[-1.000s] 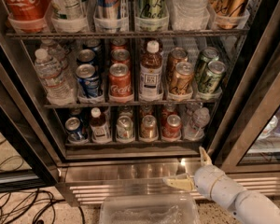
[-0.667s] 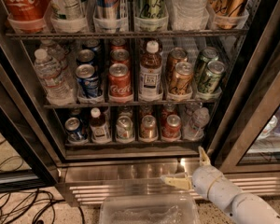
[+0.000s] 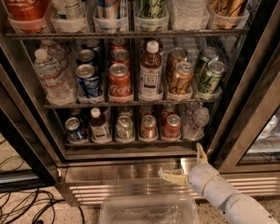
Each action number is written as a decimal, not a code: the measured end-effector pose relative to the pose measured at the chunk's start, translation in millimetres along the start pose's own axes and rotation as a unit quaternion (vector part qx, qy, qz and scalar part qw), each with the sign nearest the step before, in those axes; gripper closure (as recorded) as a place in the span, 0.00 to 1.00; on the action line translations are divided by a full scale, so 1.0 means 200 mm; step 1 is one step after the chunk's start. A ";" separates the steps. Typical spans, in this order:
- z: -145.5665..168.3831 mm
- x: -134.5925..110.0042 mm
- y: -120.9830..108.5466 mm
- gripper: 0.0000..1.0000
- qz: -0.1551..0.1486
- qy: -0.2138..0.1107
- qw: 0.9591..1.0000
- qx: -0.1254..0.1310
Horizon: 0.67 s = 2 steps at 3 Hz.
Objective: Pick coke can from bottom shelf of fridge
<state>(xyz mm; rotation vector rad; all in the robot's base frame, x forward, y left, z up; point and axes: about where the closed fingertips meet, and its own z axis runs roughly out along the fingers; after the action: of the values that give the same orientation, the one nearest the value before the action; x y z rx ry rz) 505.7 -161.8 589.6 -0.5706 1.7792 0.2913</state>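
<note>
The fridge [image 3: 252,101] stands open in front of me. On the bottom shelf [image 3: 130,143] a red coke can [image 3: 171,126] with a silver top sits in a clear tray, second from the right. To its left is a copper-toned can [image 3: 148,127], to its right a water bottle [image 3: 196,122]. My gripper [image 3: 184,164] is open and empty. It hovers in front of the steel base panel [image 3: 112,174], below and slightly right of the coke can, apart from it. One finger points up, the other left.
The bottom shelf also holds a blue can [image 3: 74,129], a brown bottle [image 3: 99,125] and a silver can [image 3: 124,127]. Another red can [image 3: 120,83] stands on the middle rack. A clear plastic bin [image 3: 149,211] lies on the floor below. Cables [image 3: 18,204] lie at lower left.
The gripper has crept slightly up and left toward the bottom shelf. Nothing in the fridge has moved.
</note>
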 end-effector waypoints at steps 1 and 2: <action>0.11 -0.06 -0.01 0.00 -0.016 -0.045 0.998 0.028; 0.18 -0.11 -0.03 0.00 -0.031 -0.082 0.994 0.061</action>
<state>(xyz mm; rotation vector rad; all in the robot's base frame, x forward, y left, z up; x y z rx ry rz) 542.8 -145.6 602.0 -0.4994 1.6051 0.1805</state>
